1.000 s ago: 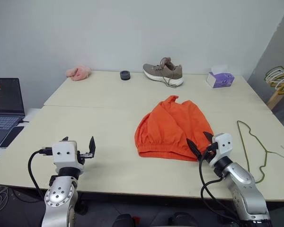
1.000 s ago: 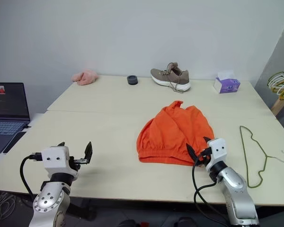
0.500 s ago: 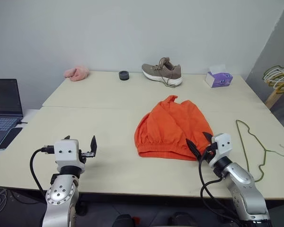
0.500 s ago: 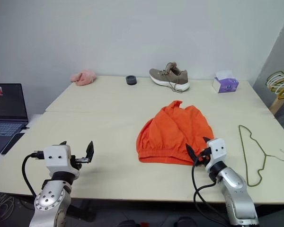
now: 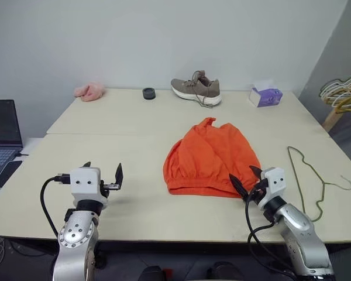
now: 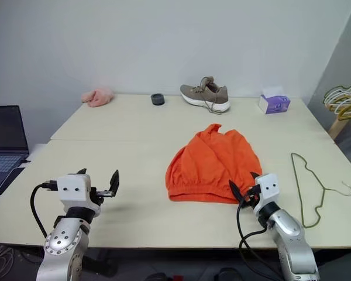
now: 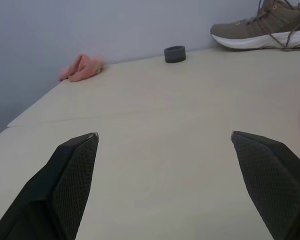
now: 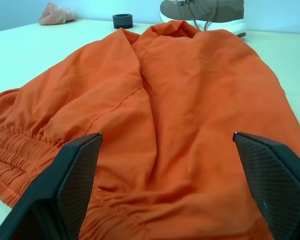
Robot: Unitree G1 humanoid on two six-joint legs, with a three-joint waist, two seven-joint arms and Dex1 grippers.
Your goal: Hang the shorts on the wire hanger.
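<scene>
Little has changed in the last sec. The whole head picture has slid sideways, so that's the camera turning, not the objects. The shorts (image 5: 209, 157) lie in the same heap mid-table, and the hanger (image 5: 312, 182) lies flat where it was, near the table's right edge, well apart from the shorts. The L gripper (image 5: 103, 177) looks to sit a touch higher and further in over the bare table (image 5: 134, 126), but barely. The R gripper (image 5: 243, 181) hasn't shifted: jaws spread wide, tips at the waistband corner on the right side.

Meaning for the task: nothing's grasped yet, neither fabric nor wire. My read is the R arm is lined up for a pinch on the waistband and only has to close; the L one, jaws also wide apart, holds nothing and has no target in reach yet. Task is at its very start.

Views compared:
- Head views give the layout: shorts centre, hanger to the right, shoe (image 5: 196, 90), small dark ring (image 5: 148, 93), pink cloth (image 5: 88, 91) and tissue box (image 5: 265, 96) along the far edge, laptop (image 5: 1, 132) off to the left, pale hangers (image 5: 342, 92) bunched beyond the right corner.
- R wrist view adds what those can't: gathered elastic folds close up, fabric rumpled between the spread fingers (image 8: 72, 177). Can't tell if the tips touch cloth.
- L wrist view: fingers (image 7: 70, 175) wide over bare tabletop, with just a sliver of orange at the edge.
</scene>
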